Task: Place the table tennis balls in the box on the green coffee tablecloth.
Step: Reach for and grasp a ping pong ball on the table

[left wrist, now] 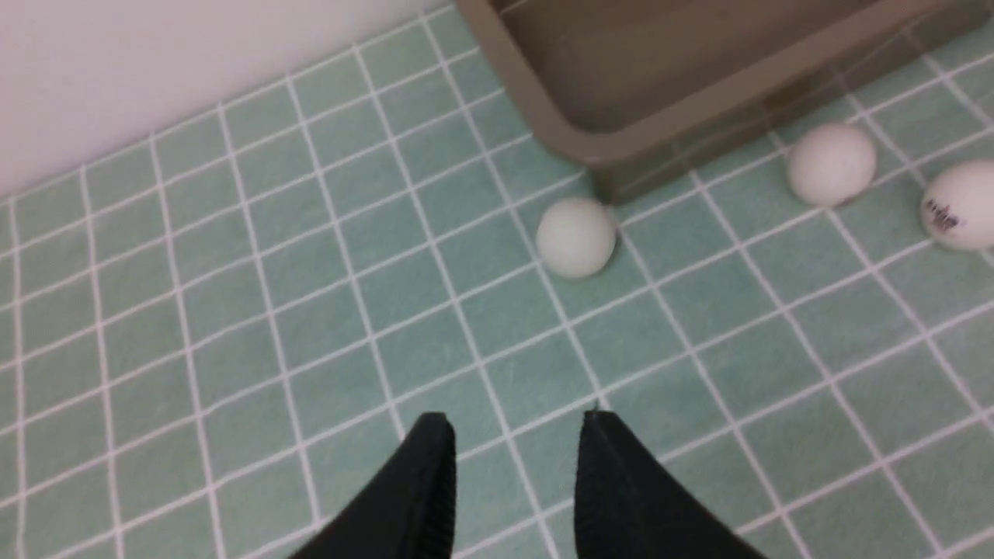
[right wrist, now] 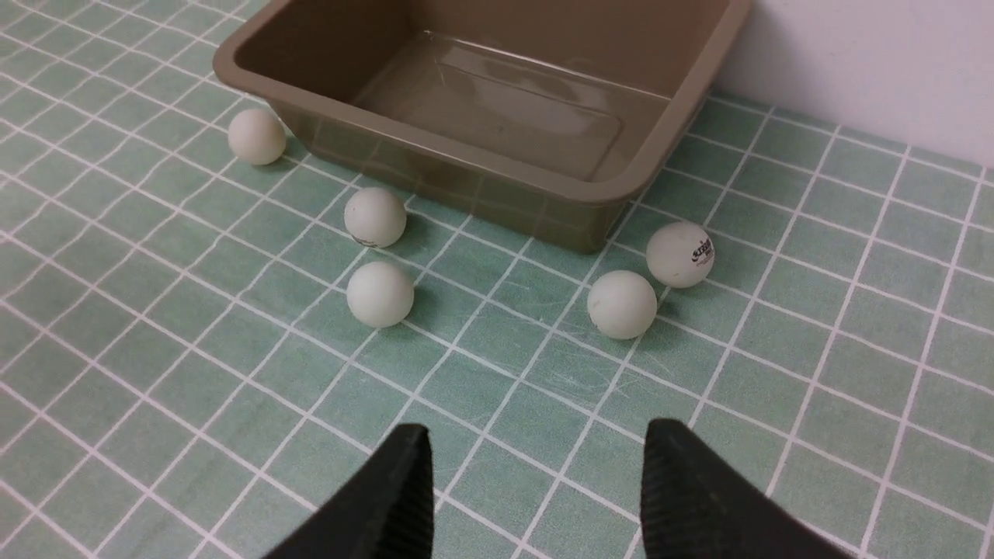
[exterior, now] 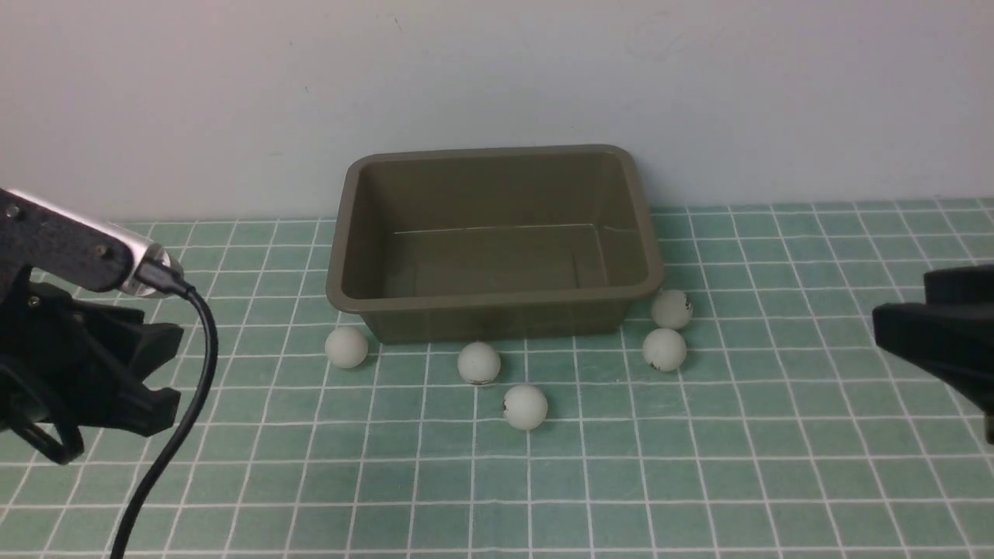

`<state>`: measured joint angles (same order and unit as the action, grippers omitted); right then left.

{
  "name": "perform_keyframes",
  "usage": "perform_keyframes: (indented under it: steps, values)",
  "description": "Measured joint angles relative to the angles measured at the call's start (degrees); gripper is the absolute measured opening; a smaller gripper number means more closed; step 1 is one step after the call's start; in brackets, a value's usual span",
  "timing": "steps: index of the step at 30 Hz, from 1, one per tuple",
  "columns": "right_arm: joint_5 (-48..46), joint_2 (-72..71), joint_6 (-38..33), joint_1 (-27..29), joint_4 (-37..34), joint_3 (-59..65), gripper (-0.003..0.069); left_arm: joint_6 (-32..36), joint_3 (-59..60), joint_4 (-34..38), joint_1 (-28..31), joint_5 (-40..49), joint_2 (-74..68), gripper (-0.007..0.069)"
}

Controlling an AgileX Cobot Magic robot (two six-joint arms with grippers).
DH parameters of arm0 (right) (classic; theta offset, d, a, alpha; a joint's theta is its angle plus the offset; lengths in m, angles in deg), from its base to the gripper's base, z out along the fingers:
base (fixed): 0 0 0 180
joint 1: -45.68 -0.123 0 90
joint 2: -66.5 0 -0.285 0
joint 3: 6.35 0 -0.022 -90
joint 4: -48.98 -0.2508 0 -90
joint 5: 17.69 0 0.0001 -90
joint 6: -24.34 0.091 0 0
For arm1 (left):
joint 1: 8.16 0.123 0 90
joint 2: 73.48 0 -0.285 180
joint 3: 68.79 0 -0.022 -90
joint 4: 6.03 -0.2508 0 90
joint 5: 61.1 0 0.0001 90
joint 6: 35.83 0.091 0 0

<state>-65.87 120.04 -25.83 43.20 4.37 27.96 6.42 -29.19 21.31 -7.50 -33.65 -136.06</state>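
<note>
The brown box sits at the far middle of the green checked tablecloth, close to the white wall, with nothing inside it. All 5 table tennis balls lie on the cloth outside the box, along its near side. The left ball is just beside the near left corner. The middle ball lies close to the near wall, and the nearest ball lies just right of it and nearer. The right ball lies off the near right corner. The printed ball, which has a dark mark, lies just beyond it beside the box. The left gripper hangs over bare cloth at the near left, released, its jaws apart and holding nothing, with a black cable trailing beside it. The right gripper hangs at the near right, released too, with a wider gap and nothing between its jaws.
</note>
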Motion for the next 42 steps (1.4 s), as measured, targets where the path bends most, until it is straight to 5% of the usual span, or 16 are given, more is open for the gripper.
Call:
perform_keyframes:
  steps: [4,15,25,34,42]
  values:
    - [-1.9,5.3,0.0,0.0,0.0,-2.2,0.0339,8.9,0.0,11.0,0.0,-1.7,-1.2,0.0199]
    - [-0.6,22.7,-0.3,0.0,0.1,-7.3,0.0410,14.6,0.0,16.3,-0.1,1.6,-1.2,0.0399]
    - [-0.9,42.0,1.0,0.0,2.5,-21.5,0.0420,14.6,0.0,20.2,-0.1,2.1,-1.2,0.0406]
    - [-3.7,56.6,2.3,-3.7,17.6,-35.2,0.0420,14.6,0.0,20.2,-0.1,2.1,-1.2,0.0406]
    - [-3.2,65.4,2.4,-6.5,17.4,-41.7,0.0420,14.6,0.0,20.2,-0.1,2.1,-1.2,0.0406]
